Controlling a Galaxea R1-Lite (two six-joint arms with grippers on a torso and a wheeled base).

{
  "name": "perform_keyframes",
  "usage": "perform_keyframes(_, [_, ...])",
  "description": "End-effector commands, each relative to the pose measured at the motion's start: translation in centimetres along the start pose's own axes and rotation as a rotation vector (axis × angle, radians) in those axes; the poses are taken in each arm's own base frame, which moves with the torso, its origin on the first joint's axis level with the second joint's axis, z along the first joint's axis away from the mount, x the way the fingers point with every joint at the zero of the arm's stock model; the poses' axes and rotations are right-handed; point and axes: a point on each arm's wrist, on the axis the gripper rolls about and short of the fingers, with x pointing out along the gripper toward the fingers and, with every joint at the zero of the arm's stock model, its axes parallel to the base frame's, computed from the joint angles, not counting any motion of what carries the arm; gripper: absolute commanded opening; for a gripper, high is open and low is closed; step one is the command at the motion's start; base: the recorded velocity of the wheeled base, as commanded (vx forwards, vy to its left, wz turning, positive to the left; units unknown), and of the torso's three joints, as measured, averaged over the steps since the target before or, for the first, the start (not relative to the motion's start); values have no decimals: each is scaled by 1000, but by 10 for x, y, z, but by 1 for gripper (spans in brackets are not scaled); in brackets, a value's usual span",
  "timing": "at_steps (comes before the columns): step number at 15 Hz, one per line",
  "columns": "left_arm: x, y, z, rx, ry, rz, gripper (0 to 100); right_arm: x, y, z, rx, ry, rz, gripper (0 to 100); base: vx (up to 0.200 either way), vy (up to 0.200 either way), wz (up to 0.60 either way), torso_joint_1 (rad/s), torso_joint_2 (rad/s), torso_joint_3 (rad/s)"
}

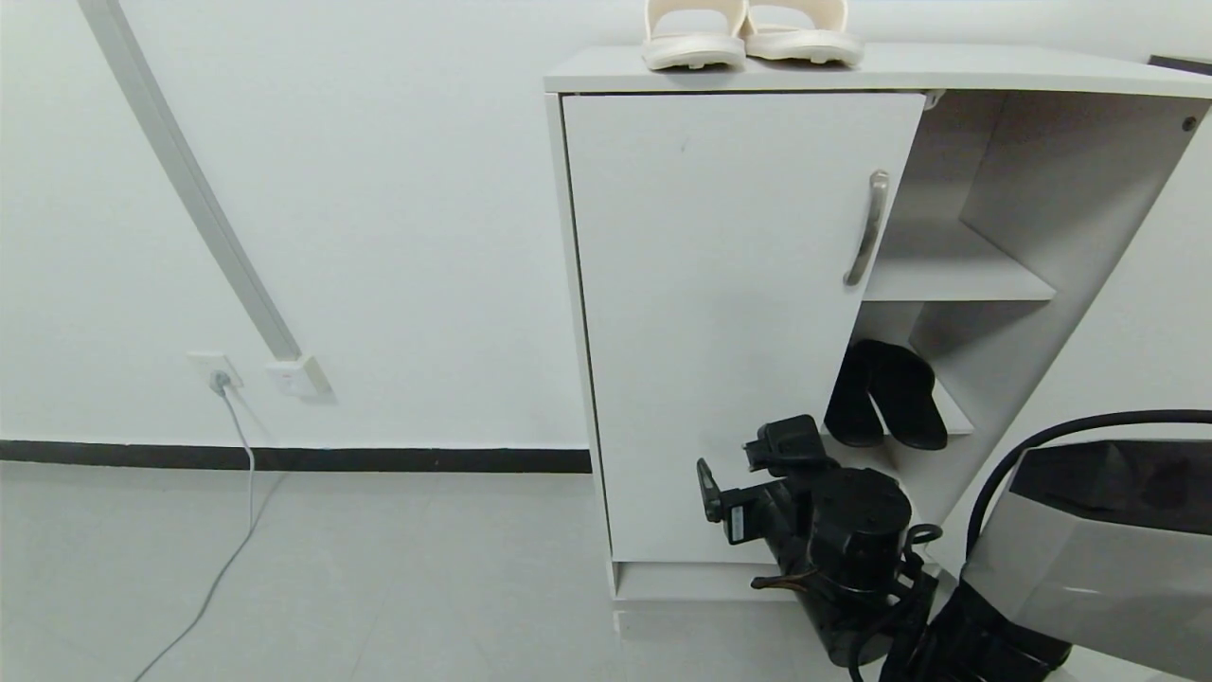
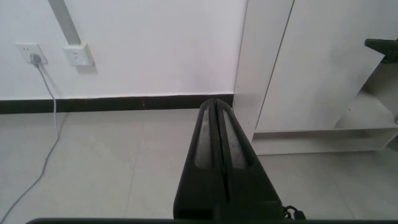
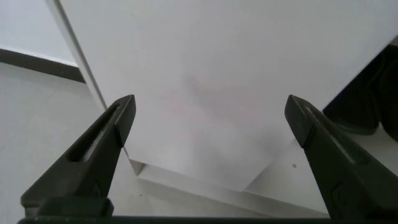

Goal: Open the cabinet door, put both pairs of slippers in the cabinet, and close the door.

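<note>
Lift the right gripper (image 3: 210, 106), spread wide and empty low before the door (image 1: 729, 313), well up past the handle (image 1: 868, 227) to the white pair (image 1: 753, 38) on the cabinet top (image 1: 1042, 74). Pinch by the straps, likely one slipper per pass. Keep clear of the door edge; set down on the bare shelf (image 1: 947, 270) above the black pair (image 1: 885, 393). Leave the left gripper (image 2: 216, 106), pressed shut on nothing, low near the floor (image 2: 93, 162).

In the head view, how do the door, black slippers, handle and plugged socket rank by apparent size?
1. door
2. black slippers
3. handle and plugged socket: close in area, so unranked; the handle is longer, the socket wider.
</note>
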Motion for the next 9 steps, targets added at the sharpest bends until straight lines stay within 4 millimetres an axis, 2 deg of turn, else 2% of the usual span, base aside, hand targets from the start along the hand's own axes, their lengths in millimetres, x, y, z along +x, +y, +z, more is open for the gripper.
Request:
perform_keyframes(1, [0, 0, 0, 0, 1, 0, 0, 0, 0, -2, -4, 4, 1, 100, 0, 0, 0, 0, 0, 0])
perform_keyframes(3, [0, 0, 0, 1, 1, 0, 0, 0, 1, -2, -5, 4, 4, 100, 0, 0, 0, 4, -45, -33])
perform_keyframes(6, [0, 0, 0, 1, 1, 0, 0, -1, 1, 0, -10, -6, 5, 100, 0, 0, 0, 7, -171, -300])
perform_keyframes(9, [0, 0, 0, 1, 1, 0, 0, -2, 1, -1, -13, -6, 5, 100, 0, 0, 0, 45, -522, -370])
